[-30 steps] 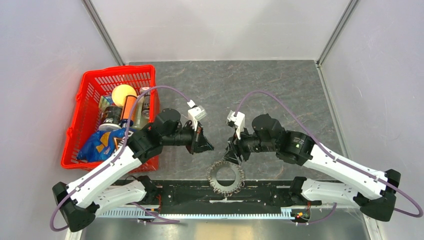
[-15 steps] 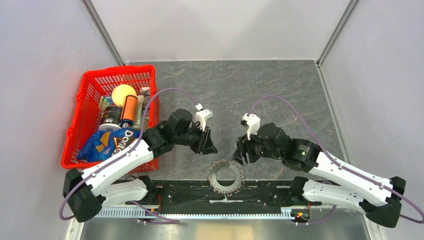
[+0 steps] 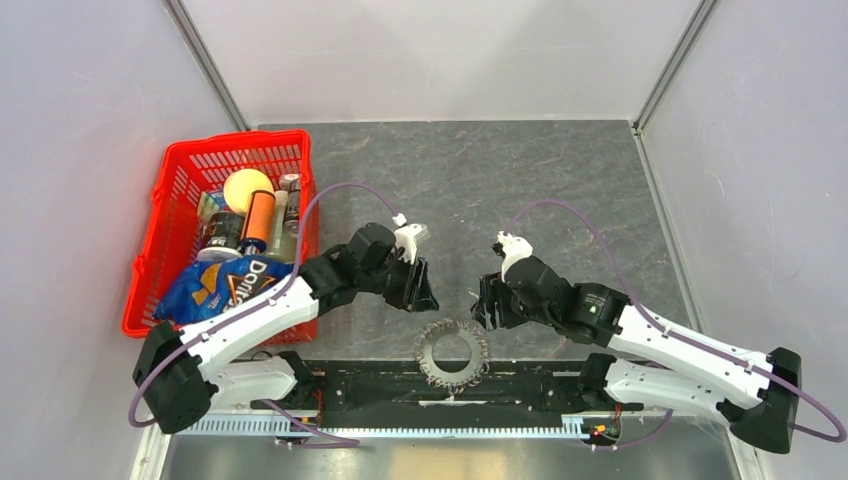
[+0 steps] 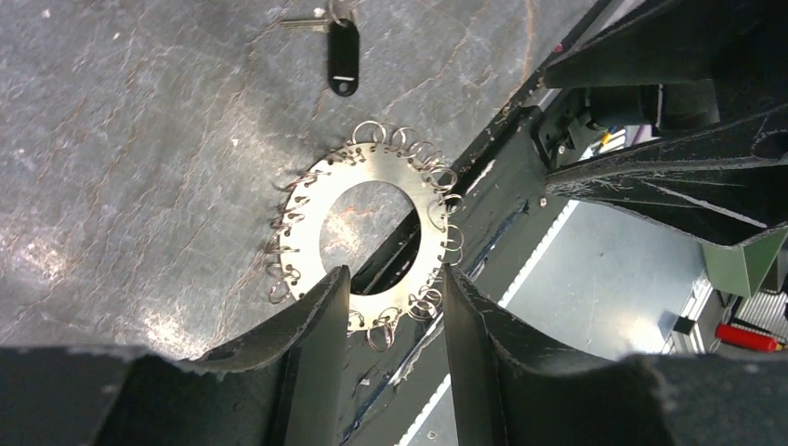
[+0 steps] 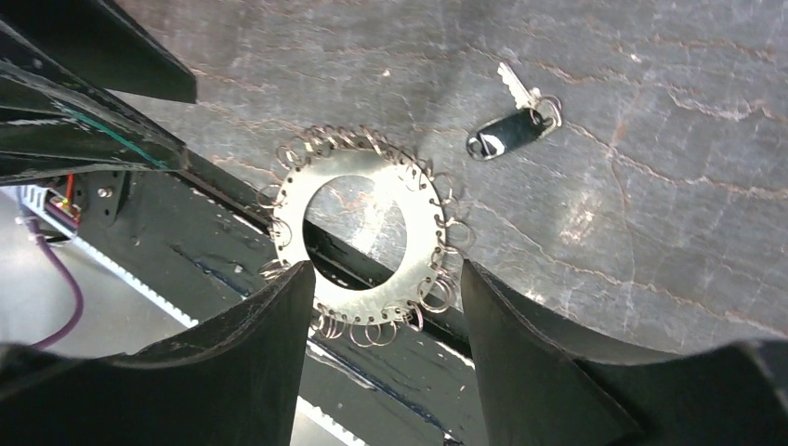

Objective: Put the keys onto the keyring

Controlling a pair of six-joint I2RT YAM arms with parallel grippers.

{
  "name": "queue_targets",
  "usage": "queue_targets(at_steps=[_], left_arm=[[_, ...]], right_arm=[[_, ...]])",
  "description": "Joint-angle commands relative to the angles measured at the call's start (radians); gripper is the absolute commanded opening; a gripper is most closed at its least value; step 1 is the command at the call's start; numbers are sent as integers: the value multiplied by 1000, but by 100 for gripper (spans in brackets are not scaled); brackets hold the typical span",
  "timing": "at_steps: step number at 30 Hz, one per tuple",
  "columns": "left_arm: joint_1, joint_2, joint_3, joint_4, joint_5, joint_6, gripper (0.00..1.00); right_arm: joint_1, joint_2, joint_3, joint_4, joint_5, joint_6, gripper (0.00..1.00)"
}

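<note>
Key [image 4: 342, 56]: you hold it in neither pincer. The small key with the black tag lies flat on the table [image 3: 520, 180], at the top of the left wrist view and the upper right of the right wrist view. It is near the keyring [image 3: 451, 352] but apart from it.
Left pincer [image 4: 392, 279]: fingers parted, nothing between them. Through the gap you see the keyring's rim.
Right pincer [image 5: 387, 274]: fingers spread wide, gripping nothing, with the keyring showing between them.
Both pincers, top view: just left and right of centre, tips turned towards each other, higher in the frame than the keyring.
Keyring: flat metal ring with a round hole and small wire loops round its rim. It sits at bottom centre of the top view, on the table's near edge and partly over the black rail [image 3: 370, 390].
Table: grey, marbled.
Basket [image 3: 180, 165]: red, at the left of the top view, holding a blue chip bag [image 3: 215, 285], a yellow ball [image 3: 247, 187] and cans [image 3: 225, 230].
</note>
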Motion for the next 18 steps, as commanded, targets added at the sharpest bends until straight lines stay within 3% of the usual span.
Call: queue_targets(at_steps=[1,18], left_arm=[[-5,10,-24,28,-61,-75,49],[-17,-22,-167,-3,-57,-241,50]], right_arm=[[1,4,-14,2,56,60,67],[-1,129,-44,12,38,90,67]])
